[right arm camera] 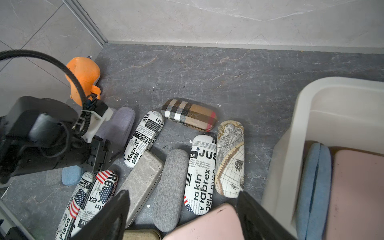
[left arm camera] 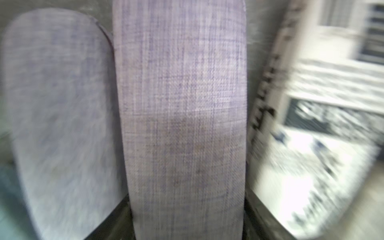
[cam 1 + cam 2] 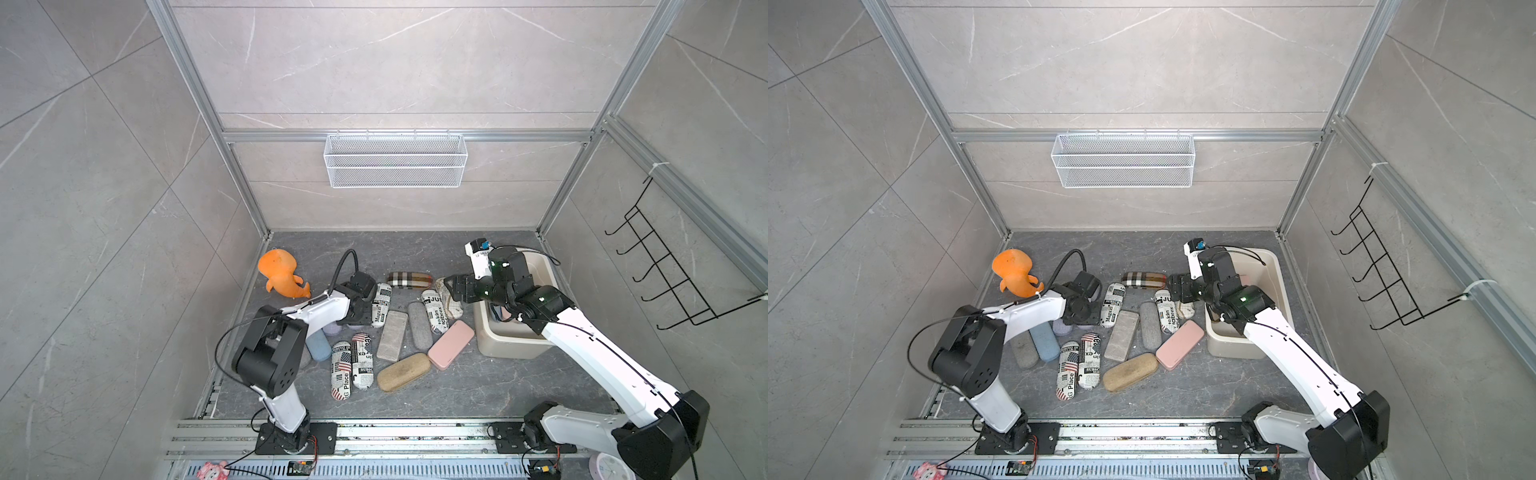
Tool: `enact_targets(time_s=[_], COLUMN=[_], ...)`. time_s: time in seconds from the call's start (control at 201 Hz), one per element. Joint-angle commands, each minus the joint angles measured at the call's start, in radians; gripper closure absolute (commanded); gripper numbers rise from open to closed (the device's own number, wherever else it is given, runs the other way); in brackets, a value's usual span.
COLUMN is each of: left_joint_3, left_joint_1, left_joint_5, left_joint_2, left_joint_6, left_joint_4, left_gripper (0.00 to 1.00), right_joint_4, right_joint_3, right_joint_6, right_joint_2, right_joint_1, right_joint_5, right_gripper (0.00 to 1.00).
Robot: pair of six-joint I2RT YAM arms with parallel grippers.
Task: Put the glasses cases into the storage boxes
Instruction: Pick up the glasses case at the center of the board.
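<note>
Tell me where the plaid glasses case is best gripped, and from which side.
Grip the plaid case across its narrow width at mid-length, coming straight down from above. It lies flat on the floor, and both long sides look clear of its neighbours, so the fingers should fit on either side.

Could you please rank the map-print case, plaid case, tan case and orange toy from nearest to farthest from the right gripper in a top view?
From the right gripper:
1. Map-print case, partly under it.
2. Plaid case, close by, toward the back.
3. Tan case, toward the front.
4. Orange toy, far back corner.
</note>
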Motion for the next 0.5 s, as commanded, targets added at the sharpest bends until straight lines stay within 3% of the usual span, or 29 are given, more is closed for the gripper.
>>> enact_targets(time_s=[0.0,0.199,0.359,0.494], left_joint_3=[-0.044,-0.212,-0.261,-0.280], left_joint_1=[-0.045,-0.122,-0.240,-0.295], left_joint_5=[-0.003,0.124,0.161,0.172], left_joint_2=[-0.223,-0.435,-0.499,-0.506], left_joint_6=[0.079,0.116,0.122,0.099], left_joint_4=[0.168,0.470,0.628,0.712], left_gripper=[0.44,0.46,0.46,0.46], right_joint_4=[-0.012,0.116,0.335,0.365], right_joint_3=[0.019,-0.049,-0.161,-0.210], right_joint_6=[0.040,0.140,0.231,0.276], right_joint_2=[-0.002,-0.026,-0.108,-0.151], right_joint_1=[0.011,0.034,0.068,0.069], right_joint_5=[-0.068,-0.146,-0.222,-0.279], right_gripper=[0.17,0.23,0.29,0.30])
